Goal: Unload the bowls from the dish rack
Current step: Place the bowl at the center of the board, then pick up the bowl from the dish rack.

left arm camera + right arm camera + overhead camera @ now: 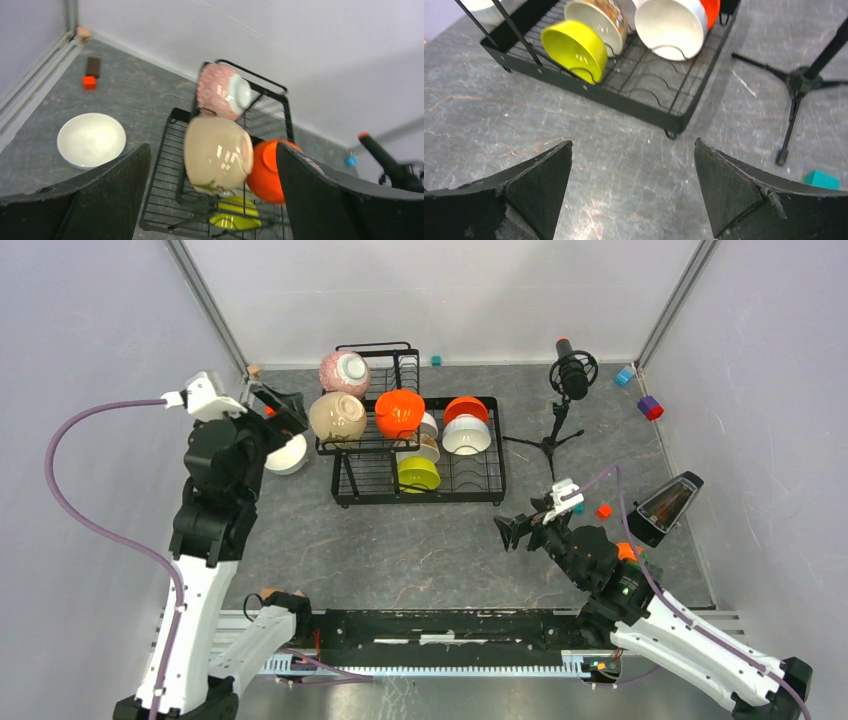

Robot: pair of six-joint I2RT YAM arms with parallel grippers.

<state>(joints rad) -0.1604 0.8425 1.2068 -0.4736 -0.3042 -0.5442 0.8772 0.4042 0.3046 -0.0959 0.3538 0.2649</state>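
Note:
The black wire dish rack (470,490) stands mid-table. Its upper shelf carries a pink-speckled bowl (345,371), a beige bowl (337,417) and an orange bowl (399,412). In the lower tray stand a lime green bowl (418,474), a white bowl (466,435) and a second orange bowl (465,408). A white bowl (288,455) rests on the table left of the rack. My left gripper (290,412) hovers open and empty above that bowl, facing the beige bowl (215,155). My right gripper (633,141) is open over bare table, in front of the rack (624,100).
A black microphone tripod (565,390) stands right of the rack. Small coloured blocks lie at the back right (650,407), near my right arm (604,510) and in the far left corner (89,82). A dark wedge-shaped object (665,508) sits by the right wall.

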